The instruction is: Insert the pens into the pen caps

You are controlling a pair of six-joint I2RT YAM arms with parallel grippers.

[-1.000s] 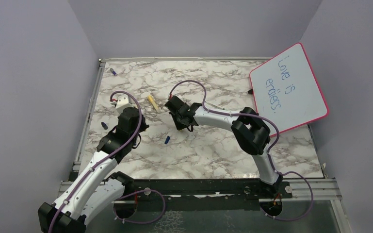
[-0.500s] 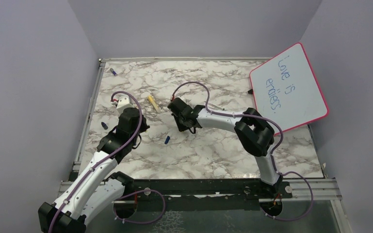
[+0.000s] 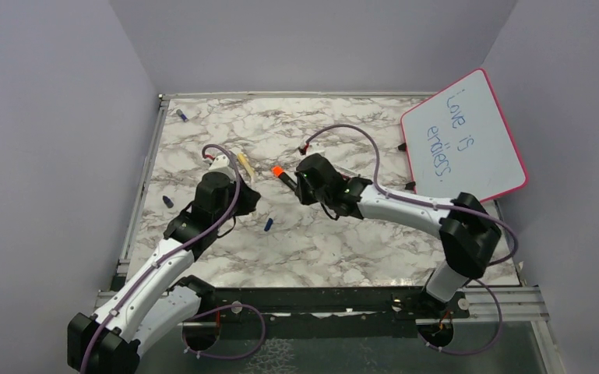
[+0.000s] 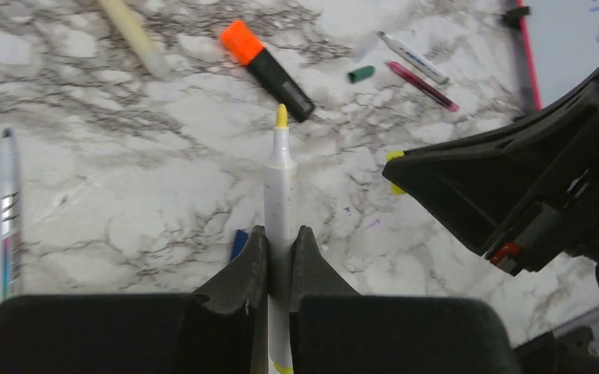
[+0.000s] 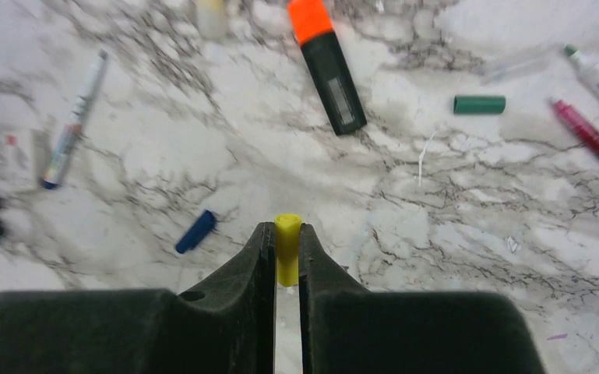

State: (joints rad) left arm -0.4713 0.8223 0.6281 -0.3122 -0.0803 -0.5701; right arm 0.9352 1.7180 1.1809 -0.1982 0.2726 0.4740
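Observation:
My left gripper (image 4: pixel 280 241) is shut on a white pen (image 4: pixel 280 175) with a yellow tip, which points forward above the table. My right gripper (image 5: pixel 286 243) is shut on a short yellow pen cap (image 5: pixel 287 248), open end forward. In the top view the left gripper (image 3: pixel 243 196) and right gripper (image 3: pixel 301 187) face each other, a short gap apart. On the table lie a blue cap (image 5: pixel 195 231), a green cap (image 5: pixel 479 104), a dark red pen (image 5: pixel 592 140), a white pen (image 5: pixel 70 125) and a yellow pen (image 3: pixel 243 164).
A thick black highlighter (image 3: pixel 280 175) with an orange end lies between and beyond the grippers. A pink-framed whiteboard (image 3: pixel 463 140) leans at the right. Another blue cap (image 3: pixel 167 201) and a small blue pen (image 3: pixel 181 115) lie at the left. Walls close in the table.
My left arm has moved right with its pen. My right arm has risen, uncovering the highlighter.

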